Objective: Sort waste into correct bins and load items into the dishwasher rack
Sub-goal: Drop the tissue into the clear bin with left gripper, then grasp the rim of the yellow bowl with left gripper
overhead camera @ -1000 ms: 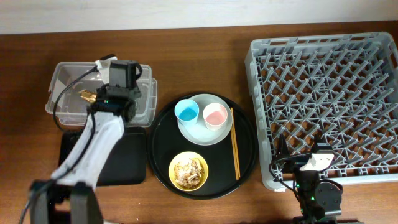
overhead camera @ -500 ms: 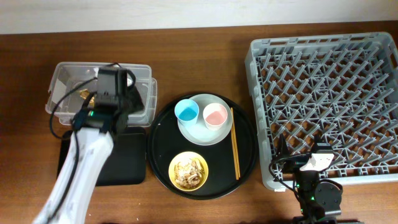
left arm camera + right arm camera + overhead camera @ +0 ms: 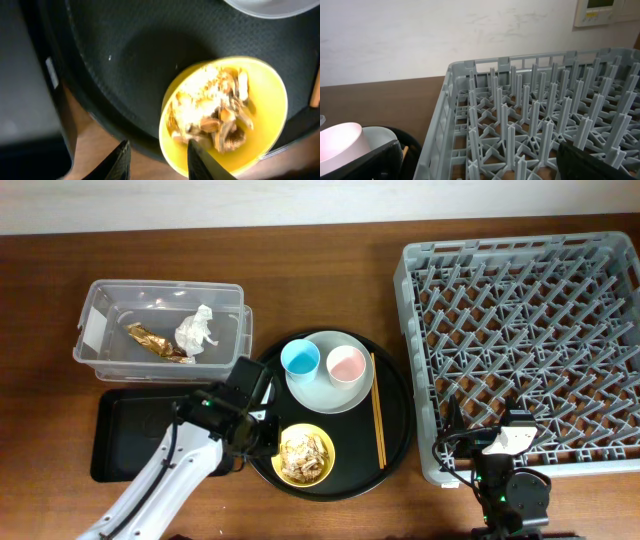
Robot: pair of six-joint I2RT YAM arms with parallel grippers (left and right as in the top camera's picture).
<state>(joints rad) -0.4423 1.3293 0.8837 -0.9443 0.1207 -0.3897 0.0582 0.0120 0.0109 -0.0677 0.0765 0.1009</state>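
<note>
Chopsticks [image 3: 377, 410] lie front-to-back beside the plate [image 3: 322, 394].

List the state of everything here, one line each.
Clear tub: holds tissue and foil wrapper.
Yellow bowl: upright, holding food scraps.
Blue cup: upright on plate, empty.
Pink cup: upright on plate, empty.
Chopsticks: flat on round tray.
Dishwasher rack: nothing loaded.
Left pincer: open, above bowl's rim.
Right pincer: open, empty.

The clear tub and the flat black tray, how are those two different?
The clear tub is see-through with tall walls; the flat black tray is opaque and shallow. The clear tub holds a crumpled tissue and a foil wrapper; the tray's visible part is bare. Both are rectangular.
</note>
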